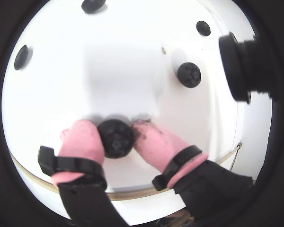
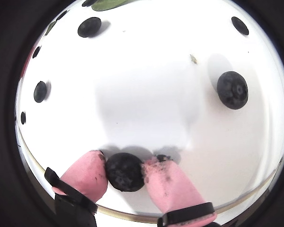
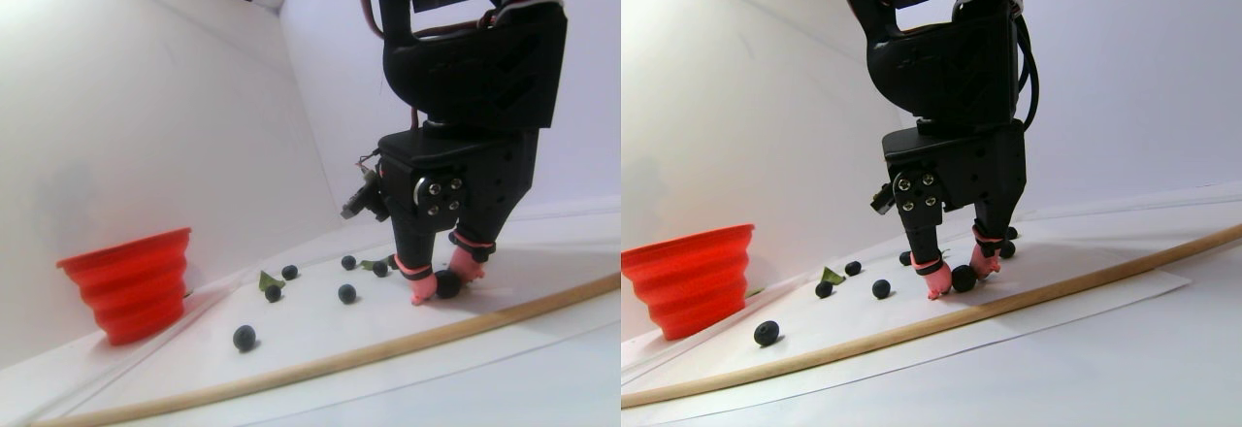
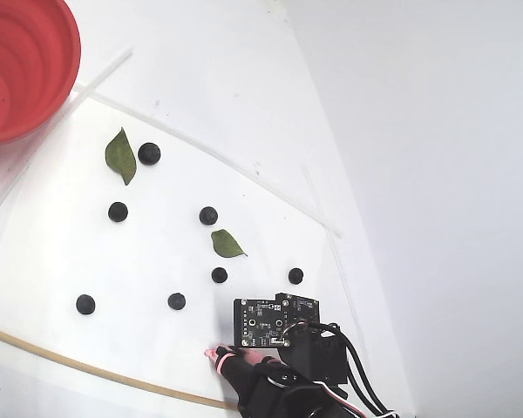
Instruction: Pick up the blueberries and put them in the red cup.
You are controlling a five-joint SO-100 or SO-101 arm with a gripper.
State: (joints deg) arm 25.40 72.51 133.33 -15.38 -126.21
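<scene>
My gripper point(image 1: 116, 131) has its pink fingertips point(image 2: 92, 171) pressed against both sides of one dark blueberry point(image 1: 115, 138), which rests low on the white board point(image 4: 35, 261). The other wrist view shows that same blueberry point(image 2: 125, 171) between the pads. In the stereo pair view the gripper point(image 3: 442, 285) stands at the board's near edge. Several more blueberries point(image 4: 118, 212) lie scattered over the board, one near the fingers point(image 2: 232, 90). The red cup point(image 4: 17, 65) stands at the top left of the fixed view, far from the gripper, and at the left in the stereo pair view as the red cup point(image 3: 129, 286).
Two green leaves point(image 4: 120, 155) point(image 4: 227, 245) lie among the berries. A thin wooden strip point(image 3: 388, 349) runs along the board's near edge. White walls point(image 3: 146, 107) close off the back and left. A black camera lens point(image 1: 246, 66) juts in at the right of a wrist view.
</scene>
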